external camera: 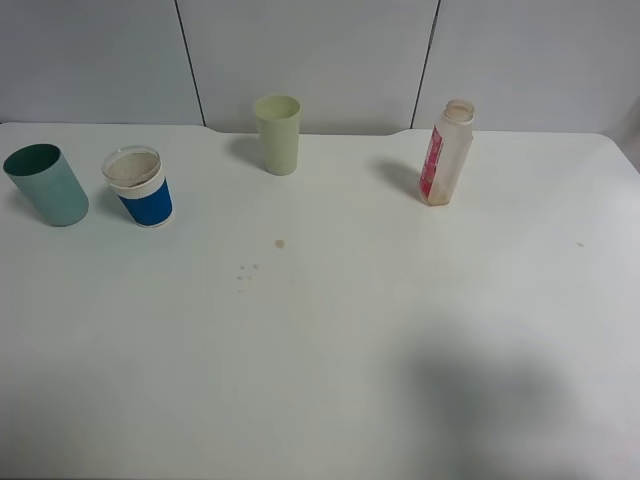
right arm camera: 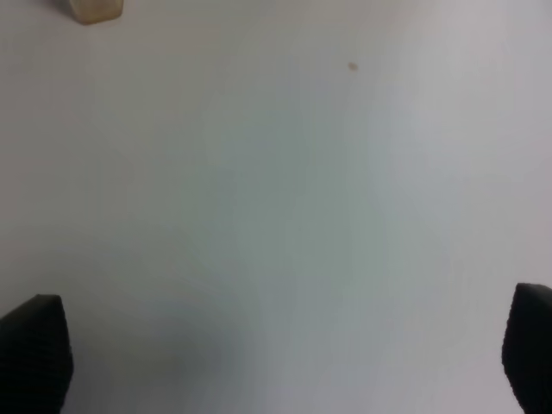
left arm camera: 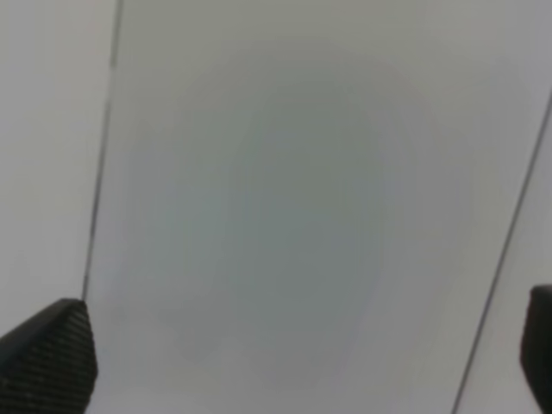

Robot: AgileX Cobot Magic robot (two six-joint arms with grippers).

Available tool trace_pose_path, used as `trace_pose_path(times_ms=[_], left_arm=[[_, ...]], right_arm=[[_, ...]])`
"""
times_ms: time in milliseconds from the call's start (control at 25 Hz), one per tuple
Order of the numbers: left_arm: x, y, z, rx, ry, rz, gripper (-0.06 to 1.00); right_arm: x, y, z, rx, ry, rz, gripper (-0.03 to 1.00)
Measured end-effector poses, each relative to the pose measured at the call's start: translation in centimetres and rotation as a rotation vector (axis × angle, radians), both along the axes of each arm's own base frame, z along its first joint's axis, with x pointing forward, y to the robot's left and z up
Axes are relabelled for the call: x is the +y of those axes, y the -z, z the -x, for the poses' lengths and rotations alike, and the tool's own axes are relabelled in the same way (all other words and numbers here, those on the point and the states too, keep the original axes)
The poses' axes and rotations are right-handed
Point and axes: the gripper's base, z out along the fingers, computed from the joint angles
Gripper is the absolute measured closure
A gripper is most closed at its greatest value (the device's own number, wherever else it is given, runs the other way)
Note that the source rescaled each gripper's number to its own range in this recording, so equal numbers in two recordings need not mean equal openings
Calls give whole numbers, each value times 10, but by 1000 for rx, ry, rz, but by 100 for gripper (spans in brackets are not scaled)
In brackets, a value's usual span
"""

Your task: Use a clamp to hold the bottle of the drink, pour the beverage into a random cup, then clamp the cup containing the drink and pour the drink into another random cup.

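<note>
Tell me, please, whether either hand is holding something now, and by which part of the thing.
Nothing is held. The left hand and right hand are both open and empty. The bottle stands alone on the table.

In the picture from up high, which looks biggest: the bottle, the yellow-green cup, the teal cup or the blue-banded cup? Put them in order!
1. bottle, tallest
2. yellow-green cup and teal cup, too alike to rank
3. blue-banded cup, shortest
</note>
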Motion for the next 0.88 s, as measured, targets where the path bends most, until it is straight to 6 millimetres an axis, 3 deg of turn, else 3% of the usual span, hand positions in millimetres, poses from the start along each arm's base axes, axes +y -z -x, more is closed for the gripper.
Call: trace_pose_path(times_ms=[640,880], left_arm=[[-3,-5,43,66,-136,16,-6],[-7,-21,62,133,-171,-5,-6]], right_arm=[[0,0,0,0,0,0,-3],[0,0,0,0,0,0,-3]])
